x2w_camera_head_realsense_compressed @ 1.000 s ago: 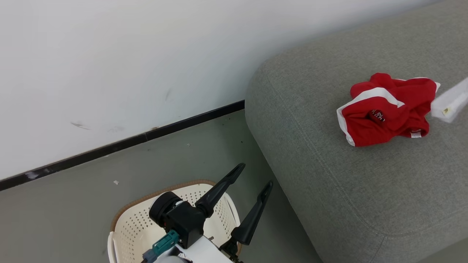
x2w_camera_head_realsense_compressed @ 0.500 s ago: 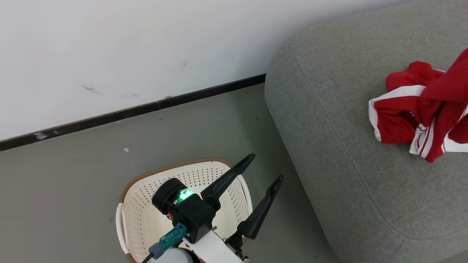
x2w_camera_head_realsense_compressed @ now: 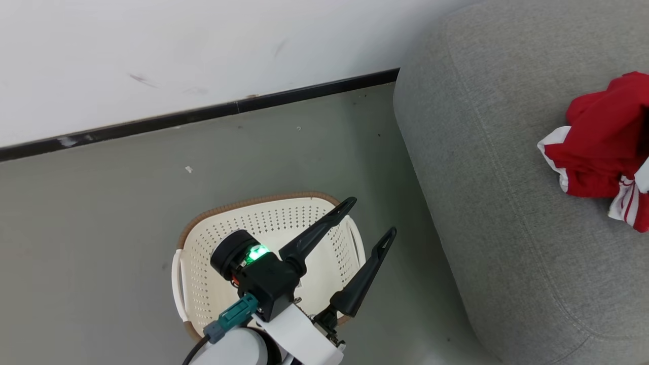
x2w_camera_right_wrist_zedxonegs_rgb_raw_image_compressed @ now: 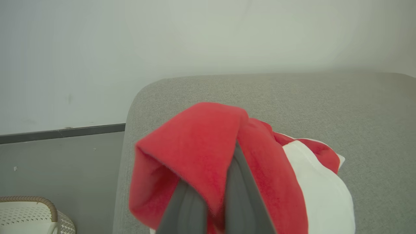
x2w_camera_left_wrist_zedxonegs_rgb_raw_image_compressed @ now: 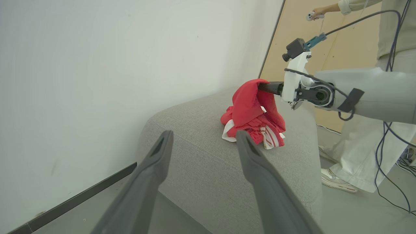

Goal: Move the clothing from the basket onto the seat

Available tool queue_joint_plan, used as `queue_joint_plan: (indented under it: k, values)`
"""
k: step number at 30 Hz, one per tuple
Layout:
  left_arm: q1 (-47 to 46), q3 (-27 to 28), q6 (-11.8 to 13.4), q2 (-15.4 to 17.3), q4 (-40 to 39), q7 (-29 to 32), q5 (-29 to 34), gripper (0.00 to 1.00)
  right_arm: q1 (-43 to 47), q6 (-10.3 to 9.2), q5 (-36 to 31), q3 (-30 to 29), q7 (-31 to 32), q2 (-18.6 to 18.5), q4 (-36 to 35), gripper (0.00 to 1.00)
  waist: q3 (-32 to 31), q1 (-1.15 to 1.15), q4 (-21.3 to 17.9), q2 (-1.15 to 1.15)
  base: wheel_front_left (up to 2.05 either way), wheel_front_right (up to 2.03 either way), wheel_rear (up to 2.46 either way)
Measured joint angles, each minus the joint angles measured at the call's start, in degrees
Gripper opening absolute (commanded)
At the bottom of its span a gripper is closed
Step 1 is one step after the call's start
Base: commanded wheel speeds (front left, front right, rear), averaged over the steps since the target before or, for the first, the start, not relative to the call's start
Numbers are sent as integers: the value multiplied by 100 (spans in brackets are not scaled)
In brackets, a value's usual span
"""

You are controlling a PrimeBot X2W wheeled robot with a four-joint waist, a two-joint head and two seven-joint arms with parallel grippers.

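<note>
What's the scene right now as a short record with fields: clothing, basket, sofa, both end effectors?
held garment: red, draped over the right end effector, over the sofa
lying garment: red and white, crumpled on the sofa
basket: on the floor beside the sofa, no clothing visible inside
left end effector: open, empty, over the basket
right end effector: shut on held garment
person: standing beyond the sofa

No legible text, labels or numbers anywhere; the red clothing, right edge, shows only white stripes.
</note>
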Motion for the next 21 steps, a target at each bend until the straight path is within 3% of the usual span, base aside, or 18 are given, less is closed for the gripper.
queue_joint_plan:
  k: [3, 5, 8, 9, 11, 21]
  values:
    - [-80, 26, -48, 0, 1, 0, -30, 100, -31, 0, -32, -59, -113, 92, 135, 0, 103, 0, 54, 0, 0, 0, 0]
    - [-115, 85, -47, 9, 12, -1, -29, 100, -86, 0, -57, -122, -186, 134, 208, 28, 167, 0, 85, 0, 0, 0, 0]
    - [-209, 163, -47, 16, 25, -7, -24, 100, -185, 0, -67, -224, -312, 145, 309, 55, 258, 0, 128, 0, 0, 0, 0]
    - [-227, 187, -47, 21, 32, -7, -21, 100, -208, 0, -68, -238, -347, 148, 334, 76, 285, 0, 140, 0, 0, 0, 0]
    - [-259, 212, -47, 22, 55, -7, -22, 100, -222, 0, -68, -276, -397, 157, 350, 99, 337, 0, 163, 0, 0, 0, 0]
    - [-310, 532, 13, 153, 268, -116, -23, 100, -165, 0, -85, -246, -600, 468, 405, 100, 463, 0, 79, 0, 0, 0, 0]
